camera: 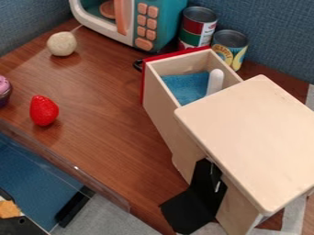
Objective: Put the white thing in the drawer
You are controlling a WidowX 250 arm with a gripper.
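White thing (215, 81) in drwr (160, 85), long axis approx. up-frame

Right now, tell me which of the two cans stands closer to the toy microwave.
The red-and-green can, right beside the toy microwave. The yellow-patterned can stands farther off, on the red-and-green can's other side.

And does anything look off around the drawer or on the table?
One thing: a bent, angular black piece by the side of the wooden cabinet. It looks foreign to the plain wood, and I can't tell what it is. The white stick is in the open drawer; no spill or damage stands out.
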